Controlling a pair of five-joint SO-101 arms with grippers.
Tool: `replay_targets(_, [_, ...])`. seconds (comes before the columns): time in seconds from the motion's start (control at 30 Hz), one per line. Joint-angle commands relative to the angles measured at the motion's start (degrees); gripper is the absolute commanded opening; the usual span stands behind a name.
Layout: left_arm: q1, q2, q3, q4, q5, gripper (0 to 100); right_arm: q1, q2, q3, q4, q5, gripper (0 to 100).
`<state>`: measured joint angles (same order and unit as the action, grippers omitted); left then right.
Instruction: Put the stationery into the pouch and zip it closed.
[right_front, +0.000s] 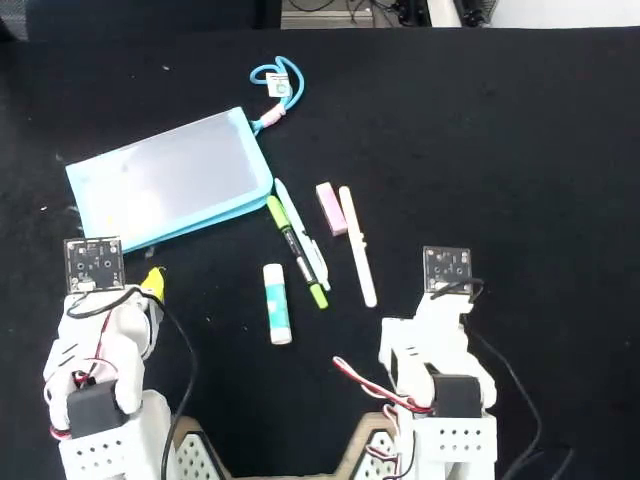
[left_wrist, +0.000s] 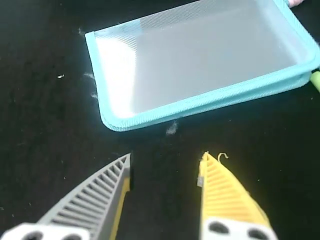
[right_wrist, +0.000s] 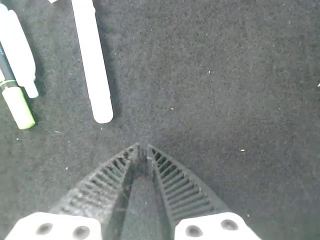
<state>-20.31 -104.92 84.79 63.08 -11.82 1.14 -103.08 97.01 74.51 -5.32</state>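
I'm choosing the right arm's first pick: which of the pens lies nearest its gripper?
The plain white pen beside the pink eraser; its end lies just ahead of the right gripper, the green-tipped pen farther off.

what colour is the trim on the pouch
Turquoise on the pouch, clearest in the left wrist view.

White shells on left arm (right_front: 100, 345) and right arm (right_front: 430, 345); black motors (right_front: 92, 408), red-white and black cables (right_front: 360, 378). Ribbed left gripper (left_wrist: 166, 161) grey and yellow, right gripper (right_wrist: 143, 148) dark grey.
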Motion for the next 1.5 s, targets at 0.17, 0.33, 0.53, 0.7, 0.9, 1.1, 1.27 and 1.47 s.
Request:
replay_targets(0.17, [-0.2,0.6,-0.5,1.4,7.6,22,0.8,-5.5,-0.5,0.3,-0.3,1.1])
replay_targets(0.33, [-0.1,0.4,0.7,1.0,12.3,22,0.8,-5.5,-0.5,0.3,-0.3,1.1])
replay_targets(0.53, [-0.5,0.4,-2.5,1.3,13.1,22,0.8,-5.5,-0.5,0.3,-0.3,1.1])
replay_targets(0.7, [-0.6,0.4,-2.3,1.1,13.0,23,0.8,-5.5,-0.5,0.3,-0.3,1.1])
replay_targets(0.9, [-0.5,0.4,-0.7,1.0,12.9,23,0.6,-5.5,-0.5,0.3,-0.3,1.1])
replay_targets(1.1, [-0.2,0.4,-0.4,1.0,10.5,23,0.6,-5.5,-0.5,0.3,-0.2,1.1])
replay_targets(1.27, [0.0,0.4,1.2,-0.4,10.5,23,0.6,-5.5,-0.5,0.3,-0.3,1.1])
replay_targets(1.47, [0.0,0.4,3.1,-1.9,10.4,23,0.4,-5.5,-0.5,0.3,-0.4,1.1])
